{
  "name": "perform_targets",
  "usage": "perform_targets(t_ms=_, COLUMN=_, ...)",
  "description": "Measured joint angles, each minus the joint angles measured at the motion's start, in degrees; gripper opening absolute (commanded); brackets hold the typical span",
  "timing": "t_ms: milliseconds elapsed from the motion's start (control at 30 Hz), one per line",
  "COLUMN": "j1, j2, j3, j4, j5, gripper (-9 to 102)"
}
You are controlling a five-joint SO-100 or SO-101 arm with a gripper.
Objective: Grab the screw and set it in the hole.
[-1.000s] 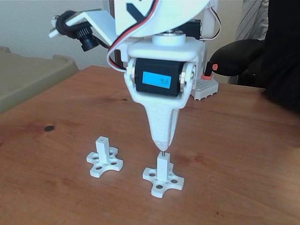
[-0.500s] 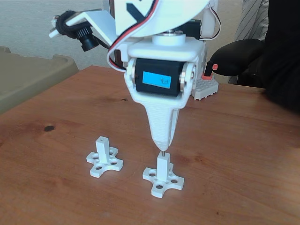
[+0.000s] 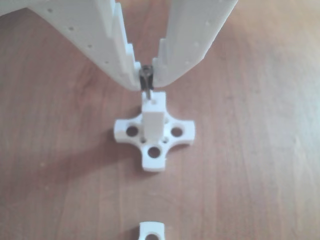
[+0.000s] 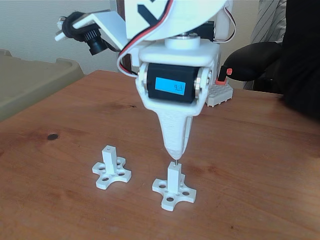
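My gripper (image 4: 175, 154) points straight down, shut on the thin silver screw (image 4: 175, 161). The screw hangs upright with its lower end at the top face of the right white post (image 4: 173, 177), which stands on a cross-shaped base (image 4: 165, 189). In the other view the white fingers (image 3: 120, 55) pinch the screw (image 3: 148, 89) by its head. Its tip meets the post top (image 3: 155, 106) just beside the hole, not in it. A second post (image 4: 109, 156) on the left shows its own small dark hole on top.
A second cross base (image 4: 111, 176) stands left of the gripper on the wooden table (image 4: 260, 165). An olive bin (image 4: 35, 80) sits beyond the left table edge. At the back right are a white block (image 4: 217, 92), a black object (image 4: 252, 60) and a dark sleeve (image 4: 302, 55).
The arm has shifted slightly to the right in the fixed view. The screw stays held over the right post's top.
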Motion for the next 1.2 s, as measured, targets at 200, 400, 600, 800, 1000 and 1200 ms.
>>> perform_targets(t_ms=200, j1=0.00, j2=0.00, j3=0.00, j4=0.00, j5=0.00, gripper=-4)
perform_targets(t_ms=400, j1=0.00, j2=0.00, j3=0.00, j4=0.00, j5=-0.44, gripper=-4)
perform_targets(t_ms=600, j1=0.00, j2=0.00, j3=0.00, j4=0.00, j5=-0.53, gripper=-4)
perform_targets(t_ms=800, j1=0.00, j2=0.00, j3=0.00, j4=0.00, j5=-0.53, gripper=-4)
perform_targets(t_ms=1000, j1=0.00, j2=-0.44, j3=0.00, j4=0.00, j5=-0.53, gripper=-4)
perform_targets(t_ms=1200, j1=0.00, j2=-0.44, j3=0.00, j4=-0.70, j5=-0.53, gripper=-4)
